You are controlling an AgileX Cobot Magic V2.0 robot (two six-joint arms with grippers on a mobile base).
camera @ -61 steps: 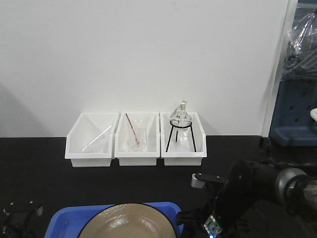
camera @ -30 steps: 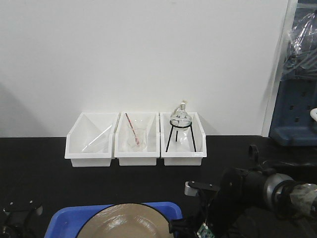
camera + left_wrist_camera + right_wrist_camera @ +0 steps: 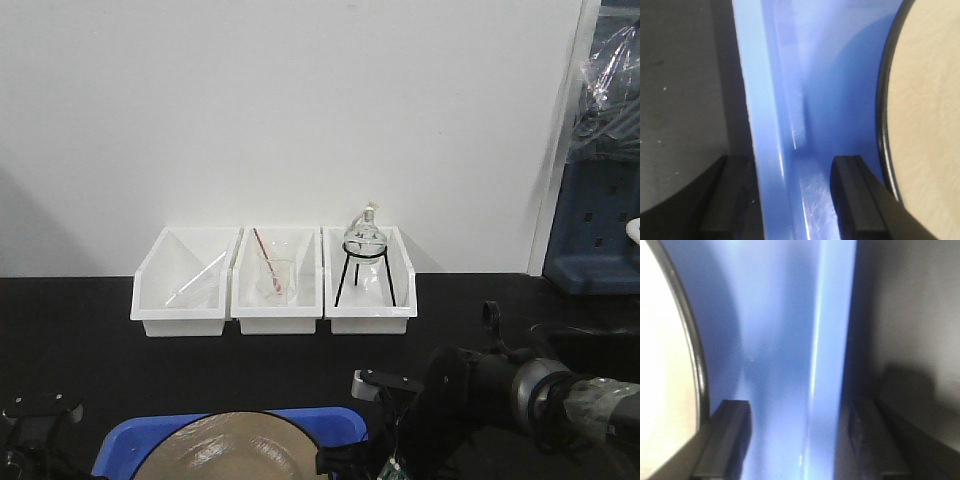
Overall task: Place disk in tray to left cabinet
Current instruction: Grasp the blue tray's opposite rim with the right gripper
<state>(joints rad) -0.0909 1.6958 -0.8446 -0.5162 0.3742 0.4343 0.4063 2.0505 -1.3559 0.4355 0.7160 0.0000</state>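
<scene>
The blue tray [image 3: 130,440] lies at the near edge of the black table, and the tan disk [image 3: 230,450] with its black rim rests in it. In the left wrist view my left gripper [image 3: 795,200] is open astride the tray's left rim [image 3: 765,125]: one finger outside, the other on the tray floor beside the disk [image 3: 925,100]. My right gripper [image 3: 797,440] is open astride the tray's right rim [image 3: 832,340] in the same way, with the disk [image 3: 660,365] just left of its inner finger. The left cabinet is out of view.
Three white bins [image 3: 275,280] stand in a row against the white back wall; the right one holds a glass flask on a black tripod [image 3: 365,255]. A blue unit [image 3: 600,220] stands at the far right. The right arm [image 3: 500,390] lies over the table's right side.
My right arm has moved left and down, closing in on the tray's right edge. The left gripper has shifted only slightly. The tray has hardly moved, but the disk has shifted left in it.
</scene>
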